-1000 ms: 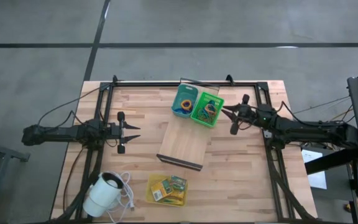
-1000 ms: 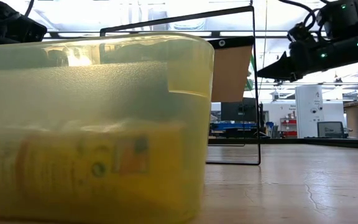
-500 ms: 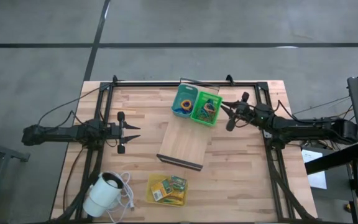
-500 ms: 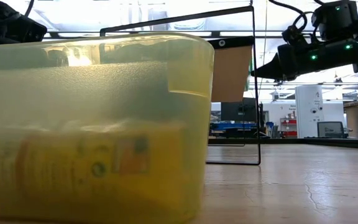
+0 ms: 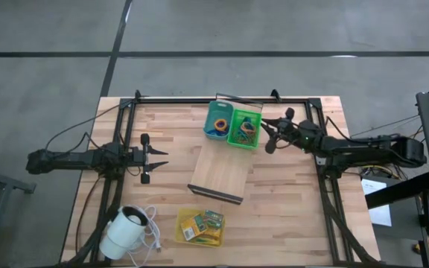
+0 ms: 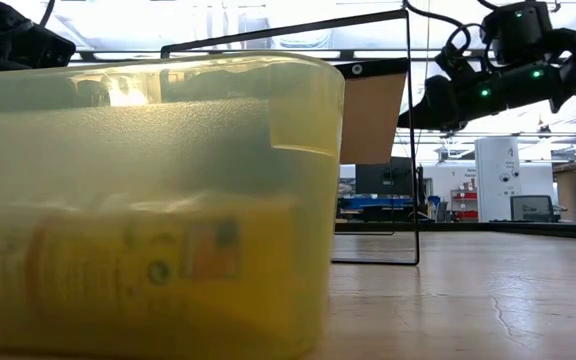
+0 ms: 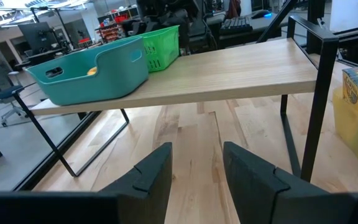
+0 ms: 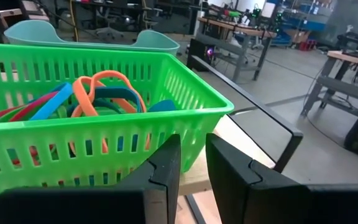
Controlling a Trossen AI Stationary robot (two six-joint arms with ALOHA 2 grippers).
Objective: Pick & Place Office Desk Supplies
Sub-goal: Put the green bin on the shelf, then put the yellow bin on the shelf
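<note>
A green slotted basket (image 5: 244, 128) holding orange, blue, red and green rubber bands (image 8: 92, 96) stands beside a teal basket (image 5: 219, 120) on the far end of a raised wooden board (image 5: 216, 173). My right gripper (image 5: 267, 139) is at the green basket's right side, about level, its fingers a narrow gap apart with nothing between them (image 8: 193, 155). My left gripper (image 5: 162, 158) waits open at the table's left, facing the board (image 7: 197, 162). Yellow-green packets lie in a yellow bin (image 5: 200, 226) near the front edge. My right gripper meets the green basket's slotted side wall (image 8: 188, 127) near its right-hand corner with its two fingertips (image 8: 166, 149). It comes level from the table's right side. The basket stays upright on the board. The fingertips hide the exact spot of contact.
A white round corded device (image 5: 124, 232) lies at the near left corner. A black metal frame (image 5: 199, 99) runs around the table and carries the arms. The yellow bin (image 6: 148, 200) fills the low view's left. Bare wood lies between board and arms.
My right gripper has moved toward the table's left and slightly toward the far edge, up to the green basket. The green basket has turned from askew to nearly square and slid closer to the teal basket.
</note>
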